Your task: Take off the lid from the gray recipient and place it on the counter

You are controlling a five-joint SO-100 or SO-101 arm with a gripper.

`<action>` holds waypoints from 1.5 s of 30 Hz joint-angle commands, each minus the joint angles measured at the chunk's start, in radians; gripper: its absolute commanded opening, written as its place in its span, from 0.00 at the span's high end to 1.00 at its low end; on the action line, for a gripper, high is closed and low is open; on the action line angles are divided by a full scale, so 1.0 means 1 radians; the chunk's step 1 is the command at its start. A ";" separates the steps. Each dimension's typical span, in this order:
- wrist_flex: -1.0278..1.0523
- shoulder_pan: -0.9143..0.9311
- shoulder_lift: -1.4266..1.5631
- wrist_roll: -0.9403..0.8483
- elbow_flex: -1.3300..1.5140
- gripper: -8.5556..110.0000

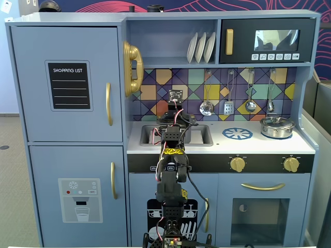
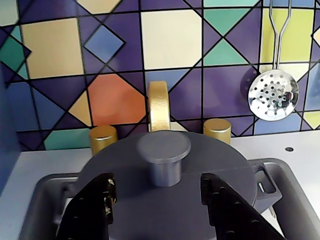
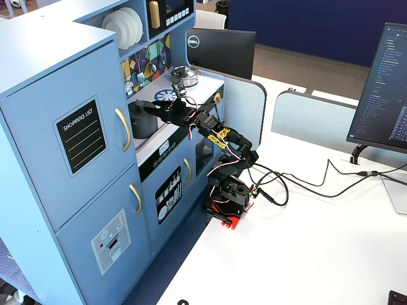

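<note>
The dark gray lid (image 2: 200, 165) with its central knob (image 2: 164, 152) lies on the gray recipient, which stands in the sink recess (image 2: 295, 192) of the white counter (image 2: 45, 165). One side handle of the pot (image 2: 265, 184) shows to the right. My gripper (image 2: 157, 197) is open just above the lid. Its black fingers (image 2: 95, 205) stand left and right of the knob, slightly in front of it and not touching it. In a fixed view the gripper (image 3: 158, 109) sits over the pot (image 3: 143, 124). In the other fixed view my arm (image 1: 173, 129) hides the pot.
A gold faucet (image 2: 159, 102) and two gold taps (image 2: 103, 139) stand right behind the pot. A skimmer (image 2: 273, 94) hangs on the tiled wall. The blue burner print (image 1: 237, 134) and a shiny silver pot (image 1: 277, 126) lie to the right on the counter (image 1: 258, 145).
</note>
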 commanded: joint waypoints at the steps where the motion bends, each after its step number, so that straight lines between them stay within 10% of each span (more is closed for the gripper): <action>1: -0.060 0.000 -0.043 -0.021 -0.083 0.81; 45: -0.126 -0.021 -0.310 -0.023 -0.330 0.93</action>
